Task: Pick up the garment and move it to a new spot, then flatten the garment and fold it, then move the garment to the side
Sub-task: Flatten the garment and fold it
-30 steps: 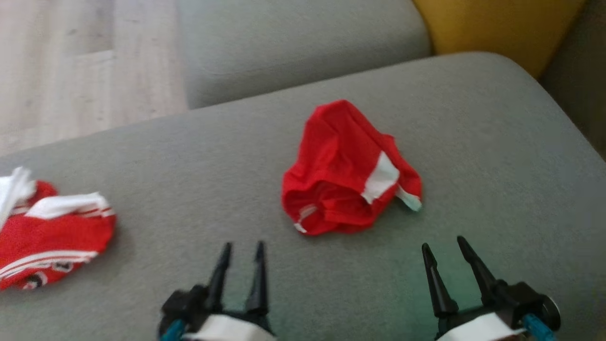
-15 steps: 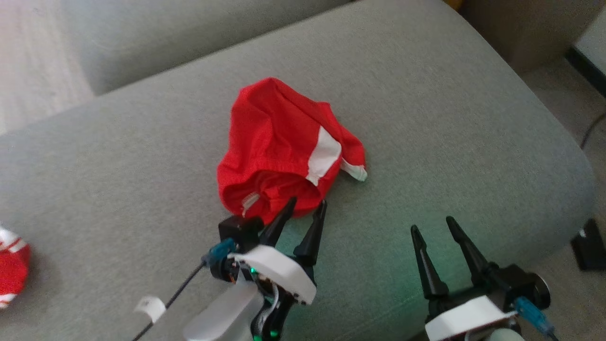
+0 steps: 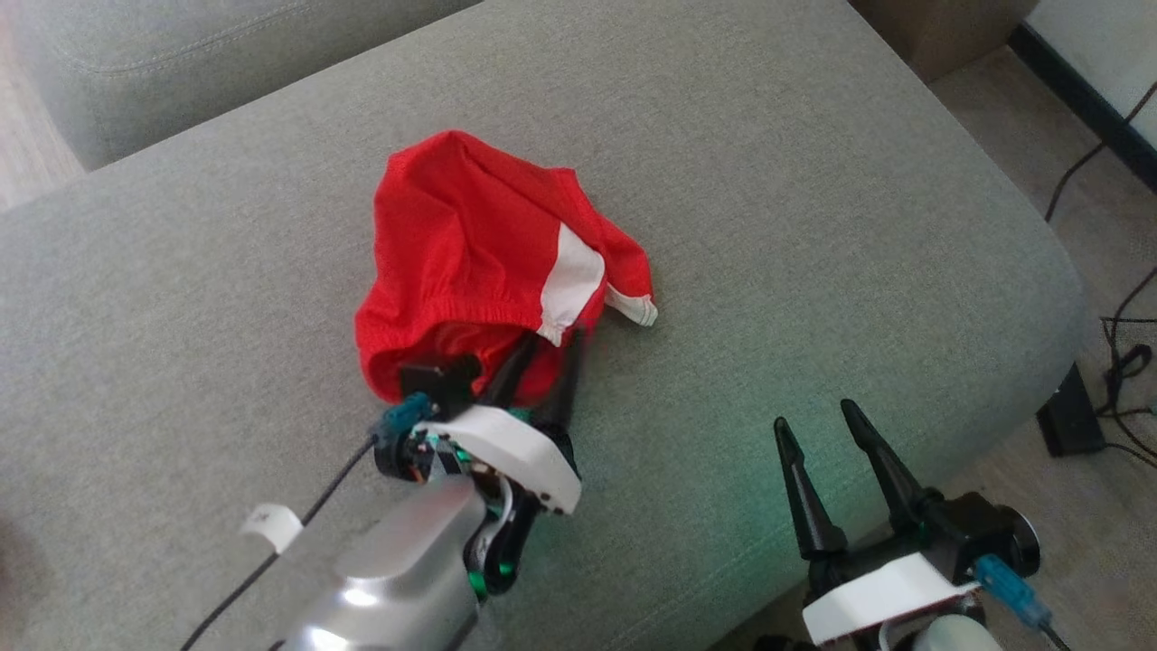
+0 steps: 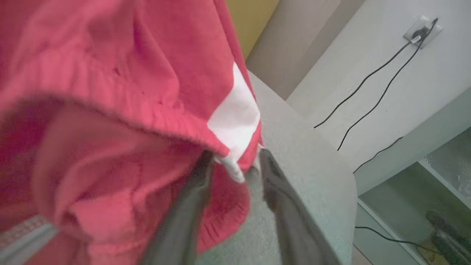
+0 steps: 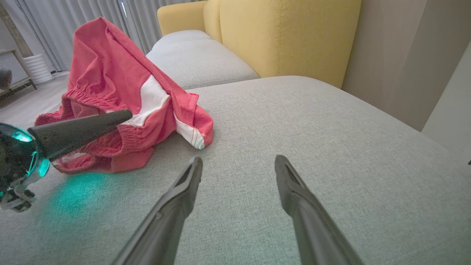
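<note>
Here, a grey sofa cushion (image 3: 813, 226) is seen from above. Left of centre, a crumpled red garment (image 3: 470, 235) with a white side panel is heaped on it, its waistband opening turned toward the robot. The left gripper (image 3: 553, 336) is set at that opening. Its two dark fingers are held apart, one tucked inside the waistband and the other outside by the white panel, with the elastic edge lying loosely between them. Further right, the right gripper (image 3: 815, 418) is held just above bare cushion near its front edge, fingers spread wide. At far right, dark cables (image 3: 1121, 353) are strewn on the floor.
</note>
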